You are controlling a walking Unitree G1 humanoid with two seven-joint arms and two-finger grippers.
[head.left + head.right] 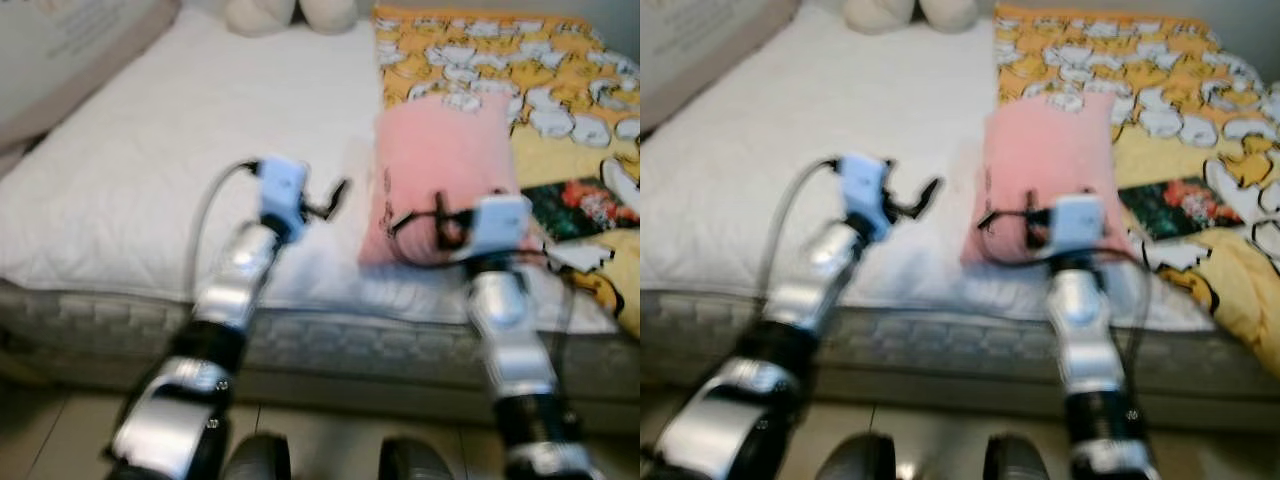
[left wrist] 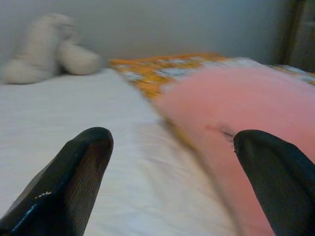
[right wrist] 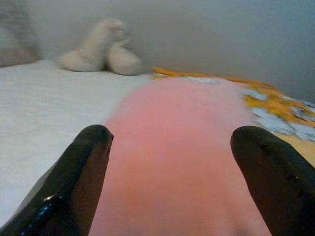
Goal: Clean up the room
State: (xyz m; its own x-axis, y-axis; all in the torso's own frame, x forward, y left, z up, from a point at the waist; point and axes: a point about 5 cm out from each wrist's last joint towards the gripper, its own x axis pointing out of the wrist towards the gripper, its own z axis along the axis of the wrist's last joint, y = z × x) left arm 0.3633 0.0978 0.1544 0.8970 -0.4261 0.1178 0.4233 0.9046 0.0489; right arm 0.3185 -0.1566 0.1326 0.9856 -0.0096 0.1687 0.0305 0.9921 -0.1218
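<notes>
A pink pillow lies on the white mattress, near its front edge and beside a yellow duck-print blanket. My right gripper is over the pillow's near end. In the right wrist view it stands open, with the pink pillow spreading between and beyond its fingers. My left gripper hovers open over the bare sheet just left of the pillow. The left wrist view has the pillow ahead on one side. The frames are blurred.
A cream plush toy sits at the bed's far end. A dark floral item lies on the blanket to the right. A beige padded shape is at the far left. The mattress side faces my feet.
</notes>
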